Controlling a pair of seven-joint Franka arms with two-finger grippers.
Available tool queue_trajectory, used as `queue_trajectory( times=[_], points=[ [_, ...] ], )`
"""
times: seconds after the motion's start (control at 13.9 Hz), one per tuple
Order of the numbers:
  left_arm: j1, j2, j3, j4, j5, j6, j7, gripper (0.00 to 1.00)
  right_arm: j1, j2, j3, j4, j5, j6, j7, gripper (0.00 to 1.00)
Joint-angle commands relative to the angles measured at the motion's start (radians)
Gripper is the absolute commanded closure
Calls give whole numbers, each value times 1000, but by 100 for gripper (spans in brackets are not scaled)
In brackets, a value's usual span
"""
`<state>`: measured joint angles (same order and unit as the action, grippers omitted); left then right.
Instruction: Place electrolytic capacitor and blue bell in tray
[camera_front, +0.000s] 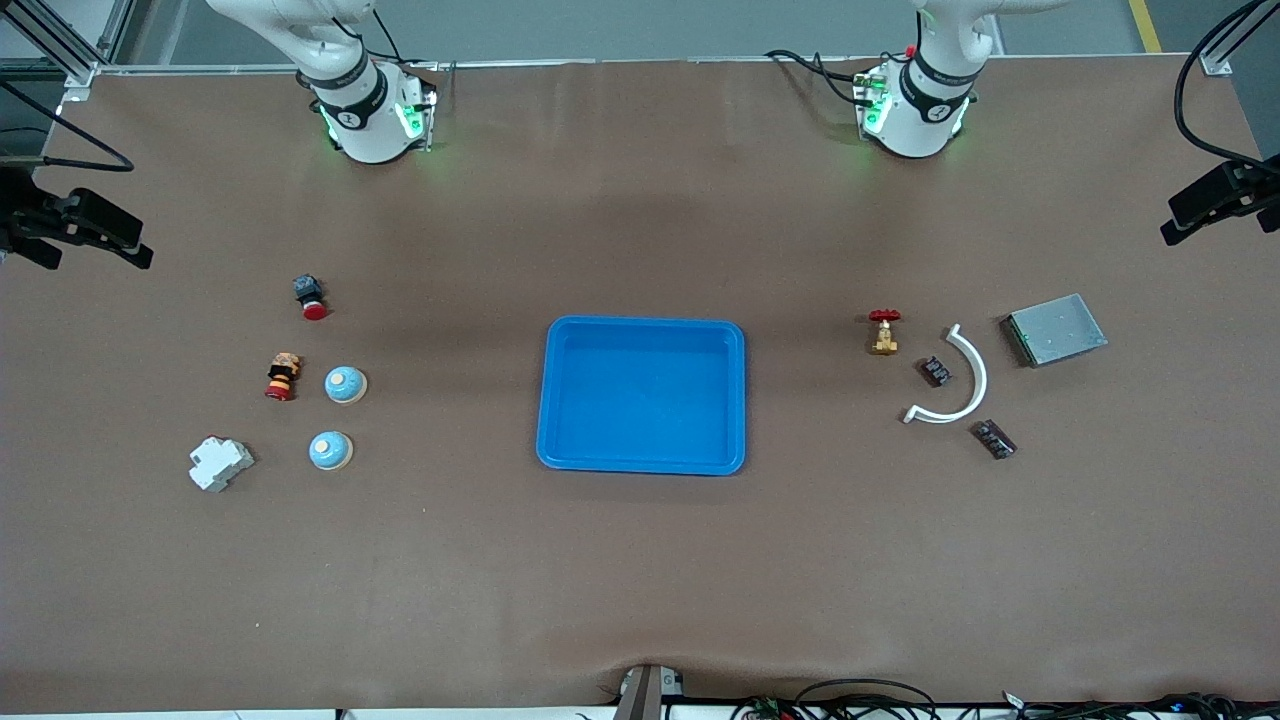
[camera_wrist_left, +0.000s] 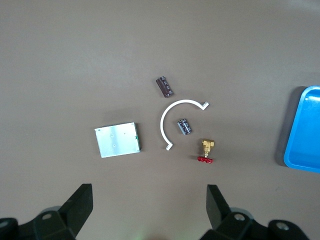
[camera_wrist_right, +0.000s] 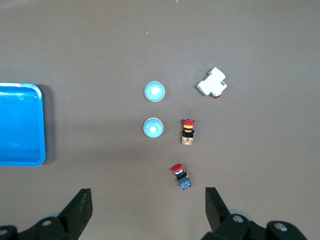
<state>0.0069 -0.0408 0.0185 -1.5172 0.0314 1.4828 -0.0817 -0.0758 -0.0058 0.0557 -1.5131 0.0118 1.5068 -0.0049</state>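
listing: we are seeing tray (camera_front: 641, 460) empty; two blue bells (camera_front: 345, 384), two capacitors (camera_front: 936, 371) on table; left gripper (camera_wrist_left: 149, 200) and right gripper (camera_wrist_right: 148, 200) spread apart, waiting.

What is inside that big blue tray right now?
Nothing: the tray shows only its bare blue floor. Both blue bells sit on the table toward the right arm's end, and the capacitors toward the left arm's end. Nothing covers its floor.

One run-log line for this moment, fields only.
stage: not started | tray: empty | blue bells: two, on table | left gripper: open, above table | right gripper: open, above table
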Motion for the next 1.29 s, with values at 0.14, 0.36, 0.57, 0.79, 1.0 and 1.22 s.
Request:
queue_trajectory(
  times=[0.14,0.36,0.57,0.79,1.0,1.22],
  points=[
    [10,2,1,23,-11,-18,13,0,-9,7,4,18,5,-3,2,0],
    [15,13,4,22,-10,-18,19,0,-9,7,4,16,10,0,2,0],
    [48,27,1,-20,-11,-19,17,0,-7,7,4,16,10,-2,0,0],
    [54,27,1,-75,-10,-16,19,0,-7,7,4,11,10,0,2,0],
    [53,25,1,-193,-10,86,17,0,-10,7,3,-85,23,90,-3,0],
    [53,16,1,-354,-10,262,17,0,-33,18,3,-295,20,350,-50,0]
  ],
)
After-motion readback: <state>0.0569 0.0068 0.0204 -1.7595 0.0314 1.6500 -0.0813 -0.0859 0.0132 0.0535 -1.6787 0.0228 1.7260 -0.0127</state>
